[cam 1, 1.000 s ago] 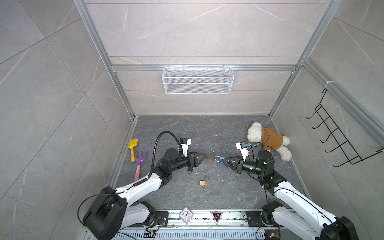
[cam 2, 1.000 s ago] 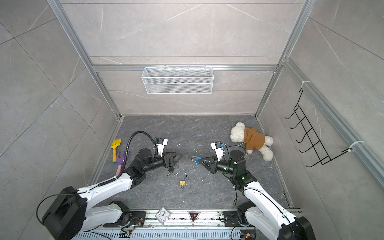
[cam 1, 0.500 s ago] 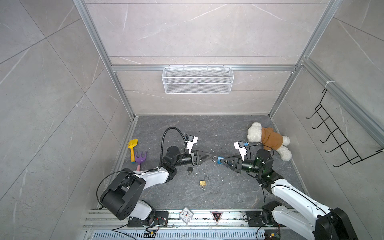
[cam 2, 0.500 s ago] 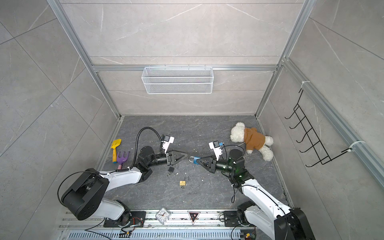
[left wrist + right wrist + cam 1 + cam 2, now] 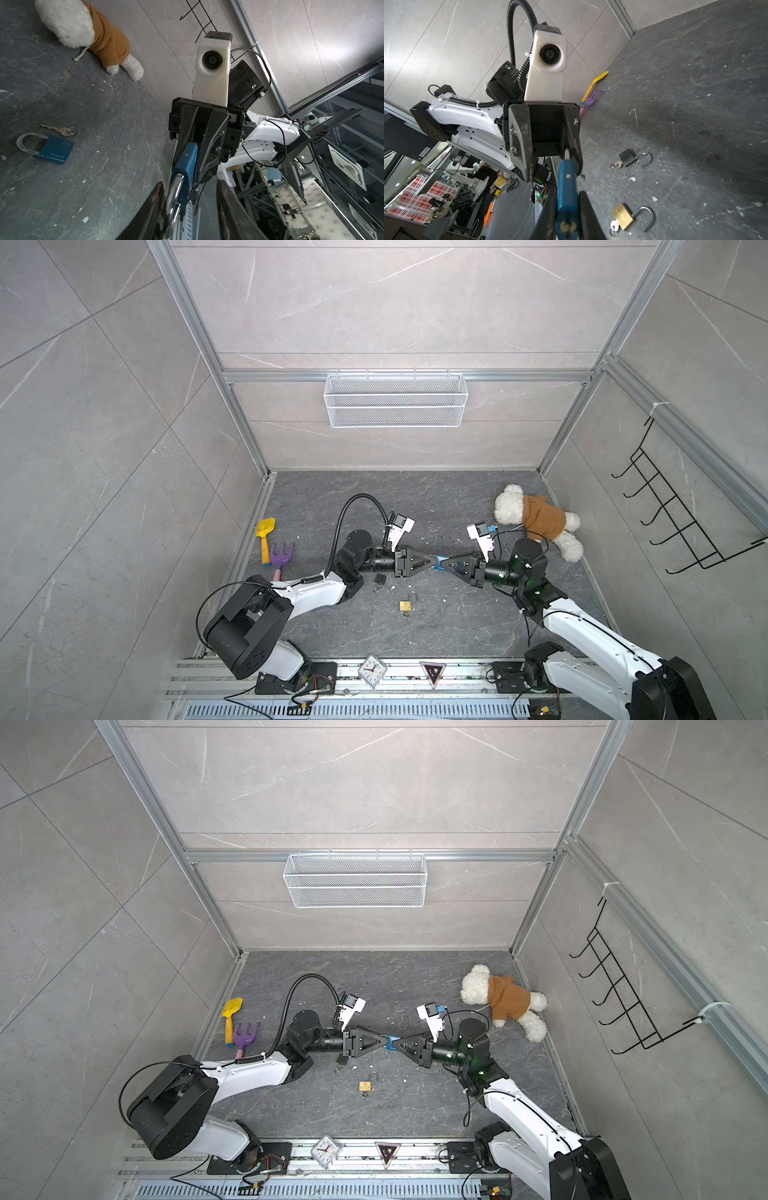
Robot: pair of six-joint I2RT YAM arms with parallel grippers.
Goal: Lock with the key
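**Item 1.** Brass padlock (image 5: 406,605), nearest on the grey floor (image 5: 457,497). Its shackle is swung open and a key sits at its base. The body is engraved, but too small to read.

**Item 2.** Black padlock (image 5: 380,578), just beyond. Its shackle is open, with a key at its base.

**Item 3.** Blue padlock (image 5: 568,191), the task's thing, held off the floor between both arms.
- The right gripper (image 5: 448,564) is clamped across its body.
- The brass keyway (image 5: 566,227) faces back along that arm, and no key shows in it.
- The left gripper (image 5: 554,176) has its jaws apart astride the steel shackle (image 5: 174,193). One finger (image 5: 154,207) touches it and the other is clear.

*Handling note:* centre the shackle before closing, then press straight along the lock. An off-centre pinch would likely twist the body in the right-hand grip.

**Item 4.** Second blue padlock (image 5: 55,150), on the floor beyond, with a loose key (image 5: 60,130) just beside it. The stamp appears to read BLOSSOM.
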